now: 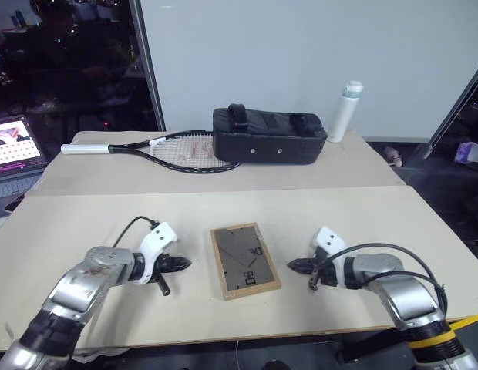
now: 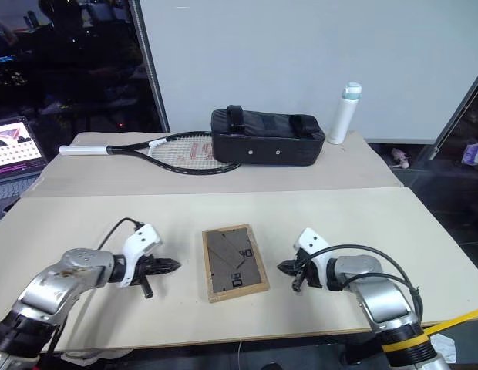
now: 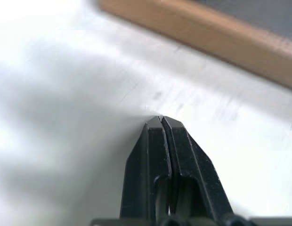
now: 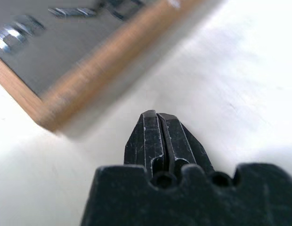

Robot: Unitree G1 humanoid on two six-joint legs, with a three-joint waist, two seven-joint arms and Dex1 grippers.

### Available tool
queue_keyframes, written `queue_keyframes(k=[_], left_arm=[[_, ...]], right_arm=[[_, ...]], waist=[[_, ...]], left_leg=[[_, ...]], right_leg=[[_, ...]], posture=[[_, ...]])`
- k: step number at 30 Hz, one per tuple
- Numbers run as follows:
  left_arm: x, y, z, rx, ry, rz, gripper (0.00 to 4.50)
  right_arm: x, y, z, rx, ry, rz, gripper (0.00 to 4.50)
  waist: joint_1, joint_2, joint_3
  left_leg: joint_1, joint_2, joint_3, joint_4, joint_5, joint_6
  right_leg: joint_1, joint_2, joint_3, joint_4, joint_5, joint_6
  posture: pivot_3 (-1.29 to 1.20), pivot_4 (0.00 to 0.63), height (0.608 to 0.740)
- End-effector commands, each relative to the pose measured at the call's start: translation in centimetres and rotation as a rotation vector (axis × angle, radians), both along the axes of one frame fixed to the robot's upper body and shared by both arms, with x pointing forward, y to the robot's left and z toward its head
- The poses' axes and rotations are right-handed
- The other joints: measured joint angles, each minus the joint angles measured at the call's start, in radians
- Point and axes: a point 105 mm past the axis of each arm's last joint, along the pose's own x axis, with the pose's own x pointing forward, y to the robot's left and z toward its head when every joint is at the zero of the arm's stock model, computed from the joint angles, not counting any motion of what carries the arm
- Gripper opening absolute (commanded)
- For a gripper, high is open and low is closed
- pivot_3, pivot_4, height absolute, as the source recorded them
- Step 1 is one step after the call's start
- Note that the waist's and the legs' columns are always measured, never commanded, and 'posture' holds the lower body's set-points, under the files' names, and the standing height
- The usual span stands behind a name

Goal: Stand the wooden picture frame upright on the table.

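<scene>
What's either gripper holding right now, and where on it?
Nothing. The left gripper and right gripper are both shut and empty, either side of the wooden picture frame, which lies flat, back up, untouched.

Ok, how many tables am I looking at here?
2. The near table holds the wooden picture frame, lying flat with its back up. The far table, butted against it, carries the racket, black bag and white bottle.
</scene>
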Motion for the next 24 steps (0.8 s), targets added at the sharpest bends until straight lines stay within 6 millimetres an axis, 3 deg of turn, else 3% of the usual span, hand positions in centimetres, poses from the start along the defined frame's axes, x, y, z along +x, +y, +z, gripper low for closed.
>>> queue_keyframes(k=[1, 4, 5, 10, 14, 17, 24], left_arm=[[-2.2, -0.4, 1.1, -0.219, 0.255, 0.028, 0.08], [-3.7, -1.7, 2.7, -0.433, 0.468, 0.028, 0.77], [-4.1, -2.1, 2.7, -0.481, 0.536, 0.037, 1.18], [-4.9, -3.9, -0.7, -0.449, 0.698, 0.100, 3.13], [-5.0, -7.1, -1.5, -0.492, 0.747, 0.064, 4.47], [-4.7, -9.3, -1.9, -0.506, 0.764, 0.057, 4.47], [-3.8, -13.0, -2.1, -0.510, 0.797, 0.049, 4.47]], right_arm=[[0.6, -0.5, 3.3, 0.026, -0.121, 0.051, 0.00], [0.3, -0.6, 4.1, 0.007, -0.142, 0.109, 0.00], [0.1, -0.5, 4.1, -0.002, -0.139, 0.135, 0.00], [0.0, -0.2, 2.6, -0.061, -0.123, 0.170, 0.00], [0.5, 1.0, 2.1, -0.074, -0.155, 0.193, 0.00], [0.3, 2.4, 2.6, -0.021, -0.163, 0.218, 0.00], [-0.3, 3.4, 1.8, -0.054, -0.156, 0.256, 0.00]], waist=[[0.002, -0.001, 0.002], [0.004, -0.002, 0.007], [0.008, -0.004, 0.008], [0.023, -0.004, 0.008], [0.044, -0.003, 0.007], [0.061, -0.002, 0.007], [0.096, -0.003, 0.006]], left_leg=[[-0.002, 0.000, 0.000, 0.000, 0.000, 0.000], [-0.006, 0.000, 0.000, 0.002, 0.000, 0.000], [-0.007, 0.000, 0.000, 0.002, 0.000, 0.000], [-0.008, -0.001, -0.003, 0.001, -0.001, 0.000], [-0.007, -0.003, -0.003, 0.003, -0.001, 0.000], [-0.006, -0.007, -0.005, 0.005, -0.001, 0.000], [-0.006, -0.017, -0.012, 0.007, -0.001, 0.000]], right_leg=[[-0.001, 0.000, 0.000, 0.000, 0.000, 0.000], [-0.003, 0.000, -0.001, 0.000, -0.001, 0.001], [-0.004, 0.000, -0.001, 0.000, -0.001, 0.002], [-0.003, 0.000, -0.003, 0.000, 0.000, 0.007], [-0.001, -0.002, -0.003, -0.001, 0.001, 0.009], [-0.001, -0.005, -0.003, -0.002, -0.002, 0.005], [0.007, -0.009, -0.003, -0.006, -0.004, 0.009]], posture=[[0.00, 0.150, 0.726], [0.00, 0.150, 0.726], [0.00, 0.150, 0.726], [0.00, 0.150, 0.726], [0.00, 0.150, 0.726], [0.00, 0.150, 0.726], [0.00, 0.150, 0.726]])
